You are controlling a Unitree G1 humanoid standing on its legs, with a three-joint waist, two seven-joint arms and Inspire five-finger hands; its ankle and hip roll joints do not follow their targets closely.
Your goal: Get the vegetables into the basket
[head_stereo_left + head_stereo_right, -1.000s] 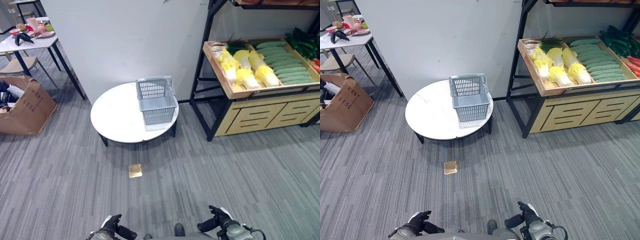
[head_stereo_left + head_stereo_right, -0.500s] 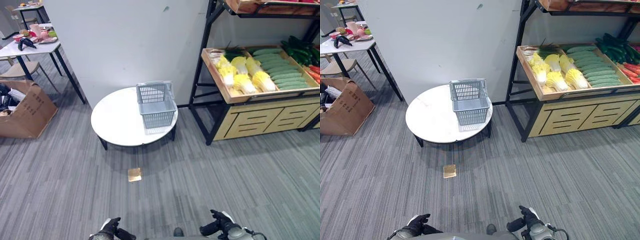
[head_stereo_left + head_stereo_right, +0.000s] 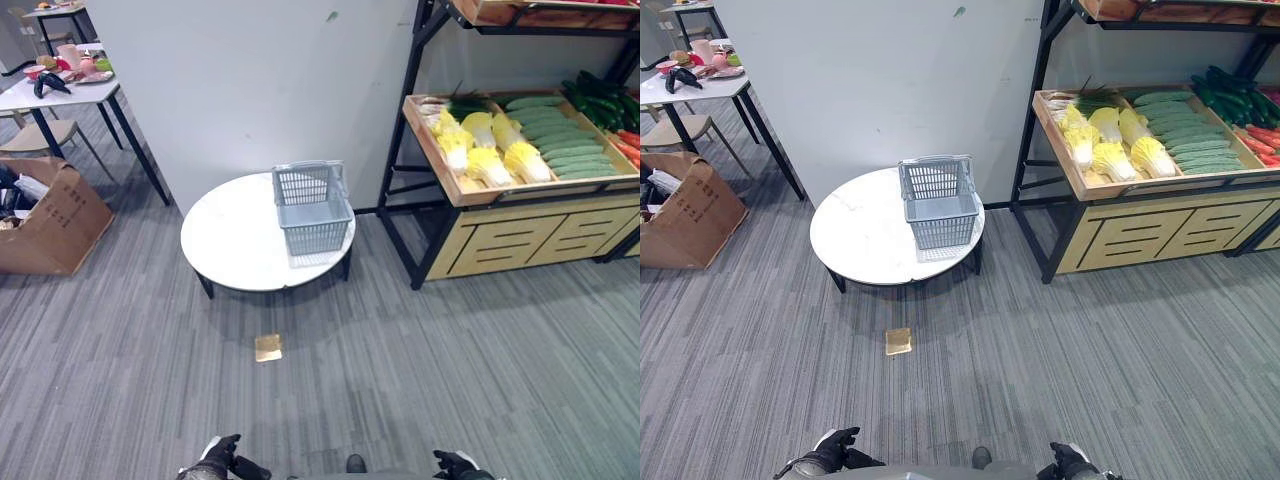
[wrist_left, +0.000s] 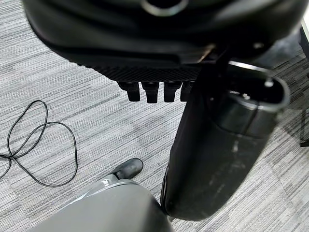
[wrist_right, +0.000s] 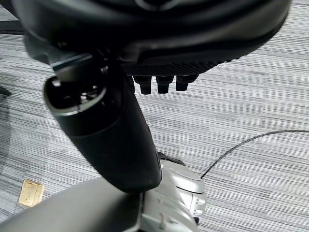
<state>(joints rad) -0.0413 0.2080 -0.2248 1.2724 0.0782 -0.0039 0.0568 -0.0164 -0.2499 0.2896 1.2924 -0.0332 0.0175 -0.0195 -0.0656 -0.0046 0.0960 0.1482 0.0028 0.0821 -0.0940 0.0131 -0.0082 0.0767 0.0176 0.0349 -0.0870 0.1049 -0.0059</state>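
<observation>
A grey plastic basket (image 3: 312, 208) stands empty on the right side of a low round white table (image 3: 235, 240). To its right, a wooden crate shelf (image 3: 520, 192) holds the vegetables: yellow-white cabbages (image 3: 490, 160), light green cucumbers (image 3: 555, 140), darker green ones (image 3: 600, 95) and some red ones (image 3: 630, 145). My left hand (image 3: 222, 462) and my right hand (image 3: 455, 464) hang low at the near edge, far from the table and shelf. In the wrist views the left hand (image 4: 145, 48) and the right hand (image 5: 159, 48) are relaxed over grey carpet and hold nothing.
A cardboard box (image 3: 45, 215) sits on the floor at the left, below a white table (image 3: 55, 95) with small items. A white wall (image 3: 250, 90) rises behind the round table. A small tan square (image 3: 268, 347) lies on the carpet before the table.
The view shifted slightly with the camera. My right hand has sunk toward the bottom edge. The left hand, basket and vegetables have not moved.
</observation>
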